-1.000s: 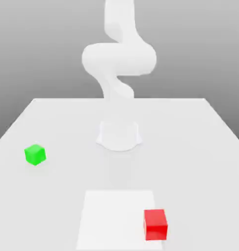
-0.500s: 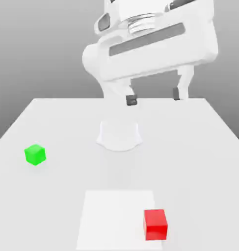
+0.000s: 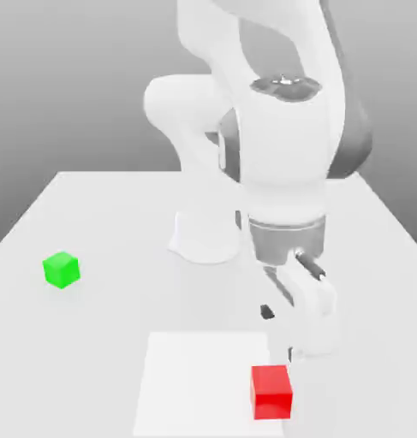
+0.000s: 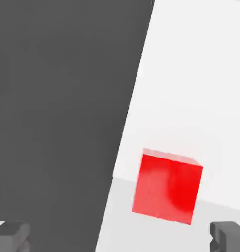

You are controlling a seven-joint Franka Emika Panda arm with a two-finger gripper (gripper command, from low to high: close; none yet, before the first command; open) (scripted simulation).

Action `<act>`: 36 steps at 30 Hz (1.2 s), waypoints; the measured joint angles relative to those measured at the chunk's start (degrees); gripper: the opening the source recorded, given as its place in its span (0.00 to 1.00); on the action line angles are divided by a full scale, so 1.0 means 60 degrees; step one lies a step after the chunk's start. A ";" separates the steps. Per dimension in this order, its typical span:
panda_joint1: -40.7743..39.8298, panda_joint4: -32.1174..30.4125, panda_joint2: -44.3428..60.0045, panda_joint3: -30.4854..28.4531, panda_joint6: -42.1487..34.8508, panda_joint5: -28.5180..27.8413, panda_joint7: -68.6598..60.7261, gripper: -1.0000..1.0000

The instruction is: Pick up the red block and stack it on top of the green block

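Observation:
The red block [image 3: 271,391] sits on the white table near its front edge, toward the exterior view's right. The green block [image 3: 61,269] rests far off at the exterior view's left. My gripper [image 3: 278,332] hangs low, just above and behind the red block, tilted, with its jaws wide open and nothing between them. In the hand view the red block [image 4: 167,187] lies ahead of the gripper [image 4: 120,237], apart from both dark fingertips [image 4: 11,235].
The arm's round base [image 3: 207,235] stands at the table's middle. A brighter white square patch [image 3: 199,376] lies under the red block. The table edge and dark floor [image 4: 57,98] run close beside the red block.
The arm has swung down from high above the table to just above the red block. The jaws stayed open and neither block moved.

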 joint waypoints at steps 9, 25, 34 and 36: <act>0.0755 0.0171 0.2150 -0.0915 0.1603 -0.1218 0.1687 0.00; -0.1756 -0.0942 -0.0964 -0.2053 -0.0180 -0.0813 0.0944 0.00; -0.5070 -0.2531 -0.2920 -0.4053 -0.0474 -0.1586 0.0738 0.00; -0.5746 -0.2904 -0.3254 -0.4605 -0.0456 -0.1745 0.0697 0.00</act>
